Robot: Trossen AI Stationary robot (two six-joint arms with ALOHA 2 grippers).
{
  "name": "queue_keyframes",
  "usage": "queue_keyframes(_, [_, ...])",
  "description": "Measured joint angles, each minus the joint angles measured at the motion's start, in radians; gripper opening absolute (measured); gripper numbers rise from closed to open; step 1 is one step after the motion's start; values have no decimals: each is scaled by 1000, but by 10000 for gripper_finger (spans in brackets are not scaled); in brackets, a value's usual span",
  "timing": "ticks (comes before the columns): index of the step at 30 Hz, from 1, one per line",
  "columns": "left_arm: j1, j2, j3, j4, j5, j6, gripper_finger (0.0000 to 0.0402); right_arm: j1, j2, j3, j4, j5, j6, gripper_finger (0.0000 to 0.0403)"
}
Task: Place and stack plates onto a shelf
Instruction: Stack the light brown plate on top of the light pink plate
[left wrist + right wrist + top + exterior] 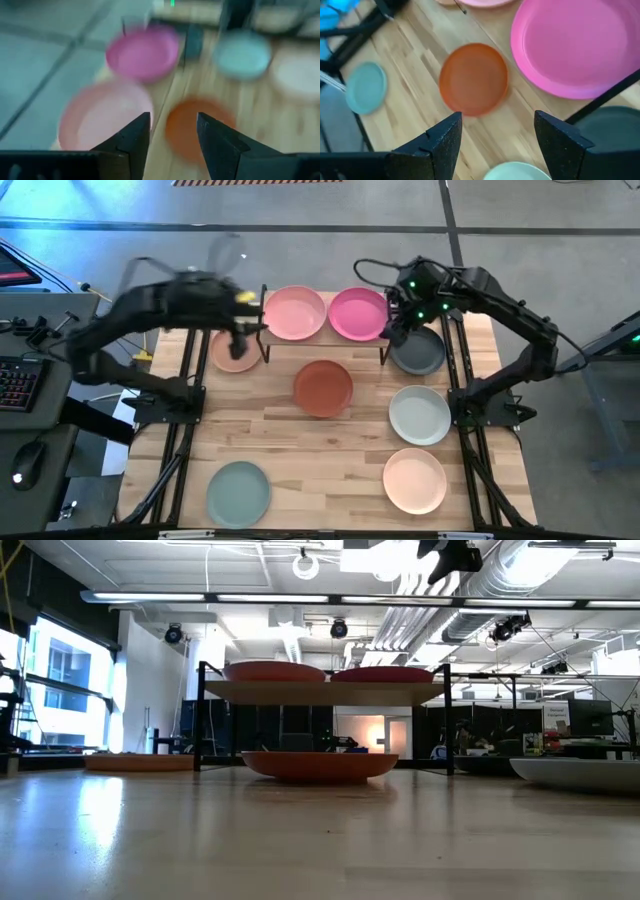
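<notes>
Left pincer (240,330) hangs blurred at the shelf's (322,342) left end, its fingers (131,137) parted with nothing between them. From this pincer the light pink plate (294,312) lies toward 2 o'clock on the shelf top, the peach plate (232,352) sits just below it at about 7 o'clock on the table (300,450), and the terracotta plate (323,387) lies toward 4 o'clock, in front of the shelf.

Right pincer (397,332) hovers at the shelf's right end, about half open and empty. The magenta plate (357,313) lies on the shelf at roughly 10 o'clock from it, beside the light pink one; the dark grey plate (418,350) rests on the table at 4 o'clock, right beside it. Toward 6 o'clock lie the pale grey-white plate (419,414) and, farther on, the cream plate (415,480). The sage green plate (239,491) sits at the table's near left corner, well apart from both pincers.
</notes>
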State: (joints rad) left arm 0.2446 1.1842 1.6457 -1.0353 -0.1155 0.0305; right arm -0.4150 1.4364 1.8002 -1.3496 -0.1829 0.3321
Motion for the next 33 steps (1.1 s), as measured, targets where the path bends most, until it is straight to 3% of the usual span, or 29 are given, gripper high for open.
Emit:
queue_keyframes(7, [-85, -267, -156, 313, -63, -60, 134, 99, -74, -56, -11, 54, 0, 229])
queue_keyframes(11, [-107, -383, -319, 439, -71, -99, 131, 123, -193, -229, 65, 57, 69, 229])
queue_keyframes(15, [-126, -461, -493, 596, -70, -134, 131, 153, -343, -455, 275, 49, 178, 229])
queue_keyframes(24, [-175, -510, -778, 936, -71, -154, 131, 240, -556, -827, 902, 37, 218, 229])
queue_keyframes(33, [-197, -509, -882, 978, -73, -247, 131, 272, -547, -951, 1000, 36, 277, 229])
